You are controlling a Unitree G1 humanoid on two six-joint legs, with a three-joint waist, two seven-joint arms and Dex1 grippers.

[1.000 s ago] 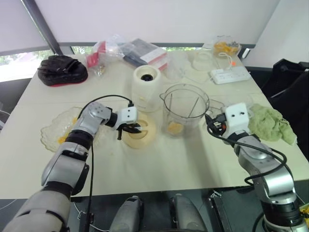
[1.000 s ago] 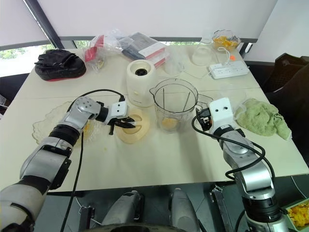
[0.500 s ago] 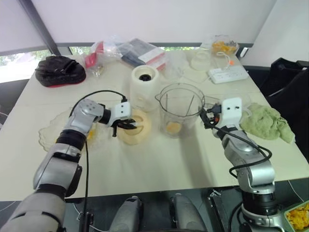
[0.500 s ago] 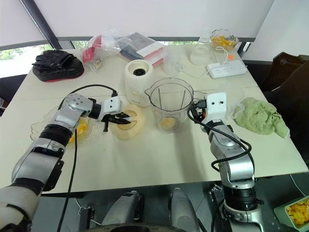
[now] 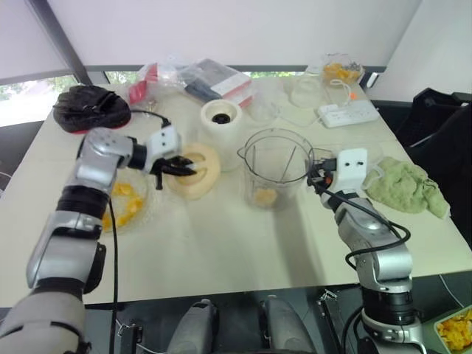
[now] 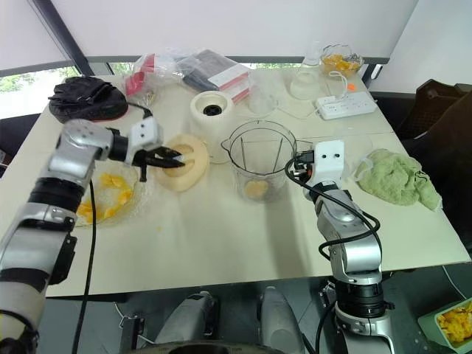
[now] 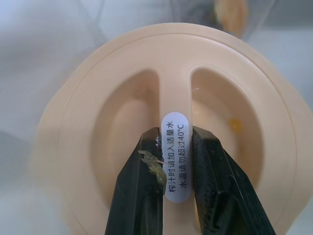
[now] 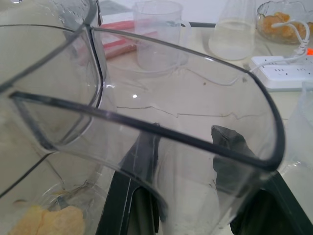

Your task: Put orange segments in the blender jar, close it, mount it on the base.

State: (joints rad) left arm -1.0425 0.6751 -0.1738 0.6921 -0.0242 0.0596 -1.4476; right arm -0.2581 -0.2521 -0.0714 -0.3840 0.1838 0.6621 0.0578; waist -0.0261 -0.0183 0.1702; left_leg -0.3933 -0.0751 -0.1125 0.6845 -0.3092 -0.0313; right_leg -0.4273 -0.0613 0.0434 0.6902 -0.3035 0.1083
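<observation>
Orange segments (image 5: 265,196) sit in blender jar (image 5: 279,166) (open, on counter (image 5: 221,243)). Left hand (image 5: 179,167) clenched on lid (image 5: 205,173) ridge, near jar; right hand (image 5: 318,175) at jar handle, grip unreadable. Closing and mounting on base (image 5: 223,122) remain.

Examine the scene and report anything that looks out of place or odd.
A greenish scrap clings to the left end effector, shut on the lid's handle ridge; a small orange bit sits in the lid's recess.

The round cream plastic blender lid (image 7: 98,122) is showing a smooth matt face, its white label (image 7: 175,156) looking glossy. The clear plastic blender jar (image 5: 276,158) is gleaming smooth. The green cloth (image 5: 409,188) is looking nubbly, the pale desk (image 5: 221,243) matt.
</observation>
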